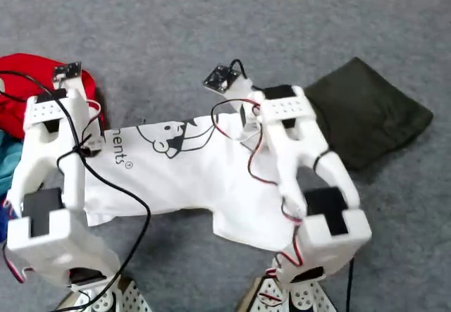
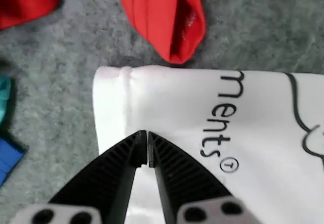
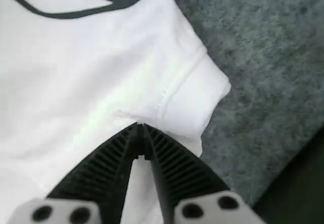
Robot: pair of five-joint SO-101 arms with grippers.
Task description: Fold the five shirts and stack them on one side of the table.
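A white shirt [image 1: 176, 178] with black print lies spread across the middle of the grey table. My left gripper [image 1: 90, 146] sits at the shirt's left edge. In the left wrist view this gripper [image 2: 147, 135] is shut, its tips pressed into the white shirt [image 2: 177, 97] just inside the hem. My right gripper [image 1: 245, 129] is at the shirt's far right corner. In the right wrist view it [image 3: 137, 129] is shut on a puckered bit of the white shirt [image 3: 101, 72] beside a seam. A dark green shirt [image 1: 366, 115] lies folded at the right.
A red shirt [image 1: 21, 79] is bunched at the left edge, with teal and blue cloth [image 1: 5, 167] below it. The red shirt [image 2: 162, 16] lies just past the white hem. The dark green shirt [image 3: 304, 188] edges the right wrist view. Bare table lies along the back.
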